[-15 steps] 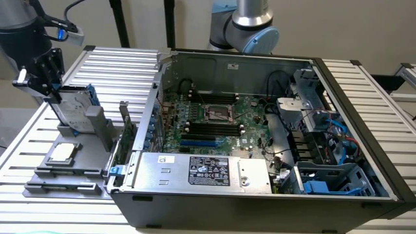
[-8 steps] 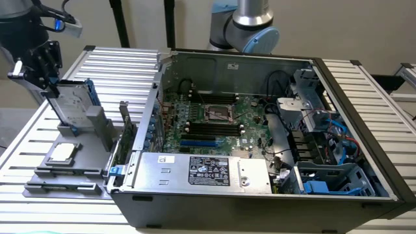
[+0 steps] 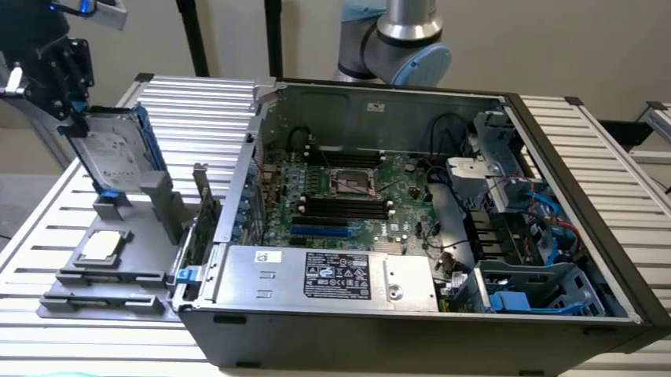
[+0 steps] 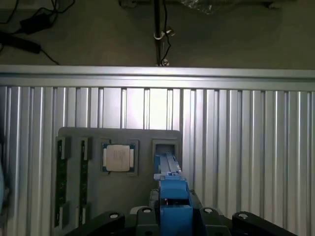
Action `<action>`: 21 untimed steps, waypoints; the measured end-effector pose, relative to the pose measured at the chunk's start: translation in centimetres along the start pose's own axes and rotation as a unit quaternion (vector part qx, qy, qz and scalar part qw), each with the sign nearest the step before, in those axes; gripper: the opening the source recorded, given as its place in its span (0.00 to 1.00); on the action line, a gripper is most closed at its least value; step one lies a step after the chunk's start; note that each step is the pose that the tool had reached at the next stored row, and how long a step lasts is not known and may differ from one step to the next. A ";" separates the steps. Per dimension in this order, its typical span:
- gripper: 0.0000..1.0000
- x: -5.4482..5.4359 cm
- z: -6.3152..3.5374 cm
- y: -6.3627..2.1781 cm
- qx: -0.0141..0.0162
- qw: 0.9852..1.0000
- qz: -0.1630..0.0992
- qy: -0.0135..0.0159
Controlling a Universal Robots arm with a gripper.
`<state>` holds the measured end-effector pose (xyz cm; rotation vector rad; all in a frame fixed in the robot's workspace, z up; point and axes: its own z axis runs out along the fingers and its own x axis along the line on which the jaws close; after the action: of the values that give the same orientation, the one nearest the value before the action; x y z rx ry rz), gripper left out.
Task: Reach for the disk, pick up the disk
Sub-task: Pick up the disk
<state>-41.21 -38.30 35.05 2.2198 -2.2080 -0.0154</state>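
The disk (image 3: 108, 155), a silver-grey hard drive with a white label and a blue bracket along its edge, stands nearly upright at the exterior view's left. Its lower end is at the slot of a grey holder (image 3: 111, 206); I cannot tell whether it still rests in the slot. My black gripper (image 3: 75, 124) comes down from above and is shut on the disk's upper end. In the wrist view the blue bracket edge of the disk (image 4: 173, 194) runs end-on between the gripper (image 4: 174, 219) fingers, which press against both of its sides.
A small square processor chip (image 3: 102, 246) (image 4: 118, 158) lies in a grey fixture plate (image 3: 63, 302) (image 4: 74, 140) beside the holder. The open computer case (image 3: 346, 98) takes up the middle and right of the slatted aluminium table (image 3: 199, 102). Cables lie on the floor (image 4: 29, 24) beyond the table edge.
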 end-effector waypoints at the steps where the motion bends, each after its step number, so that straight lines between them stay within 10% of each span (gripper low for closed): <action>1: 0.33 0.0 -0.45 -0.12 0.000 1.000 0.000 0.000; 21: 0.33 1.2 -9.60 -5.54 -0.001 1.000 0.000 -0.001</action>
<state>-35.52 -39.43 44.57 2.2206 -2.2068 -0.0214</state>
